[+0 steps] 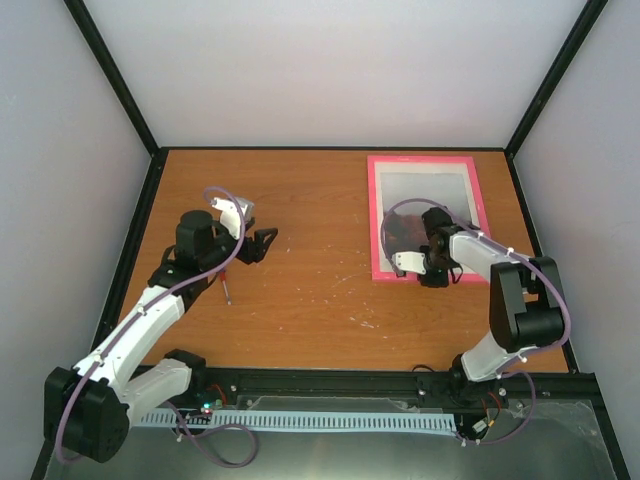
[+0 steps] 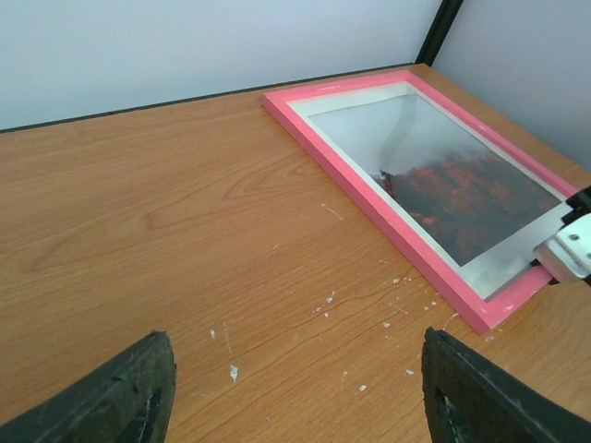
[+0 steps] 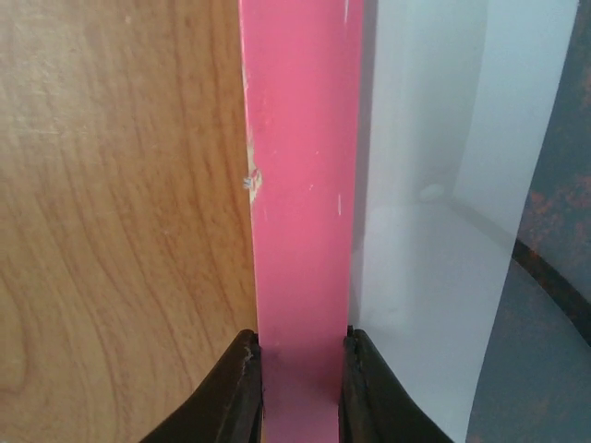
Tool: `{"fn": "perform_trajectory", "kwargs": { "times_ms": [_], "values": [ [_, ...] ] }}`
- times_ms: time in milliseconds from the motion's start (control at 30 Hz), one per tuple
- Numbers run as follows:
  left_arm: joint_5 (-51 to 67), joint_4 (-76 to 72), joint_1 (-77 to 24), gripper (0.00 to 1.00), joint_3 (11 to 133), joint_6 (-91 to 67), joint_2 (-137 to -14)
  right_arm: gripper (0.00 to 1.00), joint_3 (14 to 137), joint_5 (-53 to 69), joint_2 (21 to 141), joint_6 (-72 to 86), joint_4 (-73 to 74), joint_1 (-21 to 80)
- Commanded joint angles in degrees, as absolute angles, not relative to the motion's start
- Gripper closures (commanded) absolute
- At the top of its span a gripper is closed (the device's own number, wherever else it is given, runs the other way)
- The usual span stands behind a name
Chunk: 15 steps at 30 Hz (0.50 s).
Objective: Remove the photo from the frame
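Observation:
The pink frame (image 1: 374, 215) lies flat and face up at the back right of the table, and the photo (image 1: 425, 190) sits inside it, grey sky above red-orange trees. My right gripper (image 1: 432, 275) is at the frame's near rail. In the right wrist view its two fingers press on either side of the pink frame rail (image 3: 300, 185), so the right gripper (image 3: 300, 365) is shut on it; the photo (image 3: 554, 277) shows at the right edge. My left gripper (image 1: 262, 243) hovers open over bare wood left of centre, apart from the frame (image 2: 369, 198) and photo (image 2: 462, 198).
A small screwdriver (image 1: 227, 290) lies on the table near the left arm. Small white flecks (image 2: 233, 372) dot the wood between the left gripper's fingers. Black posts and pale walls close in the table on three sides.

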State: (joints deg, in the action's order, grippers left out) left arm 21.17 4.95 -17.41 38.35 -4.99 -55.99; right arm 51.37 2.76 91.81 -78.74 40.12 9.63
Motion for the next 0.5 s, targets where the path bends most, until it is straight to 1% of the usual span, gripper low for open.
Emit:
{"fn": "perform_trajectory", "kwargs": {
  "times_ms": [0, 133, 233, 333, 467],
  "values": [
    [16.84, 2.25, -20.59, 0.28, 37.21, -2.19, -54.88, 0.95, 49.56, 3.18, 87.08, -78.57, 42.36, 13.07],
    [12.95, 0.55, -28.52, 0.26, 35.63, 0.88, -53.04, 0.96, 50.64, 5.75, 81.19, -76.98, 48.18, 17.99],
    [10.61, 1.52, -37.59, 0.24, 36.69, 3.62, -52.12, 0.96, 52.65, 8.92, 78.05, -74.47, 53.47, 21.24],
    [2.58, 5.73, -48.88, 0.25, 39.46, 8.75, -53.15, 0.97, 55.84, 12.12, 76.01, -71.45, 58.82, 23.34],
    [-8.82, 15.17, -62.9, 0.27, 45.05, 15.51, -57.53, 0.97, 59.5, 15.09, 74.88, -66.19, 63.02, 26.16]
  ]
}}
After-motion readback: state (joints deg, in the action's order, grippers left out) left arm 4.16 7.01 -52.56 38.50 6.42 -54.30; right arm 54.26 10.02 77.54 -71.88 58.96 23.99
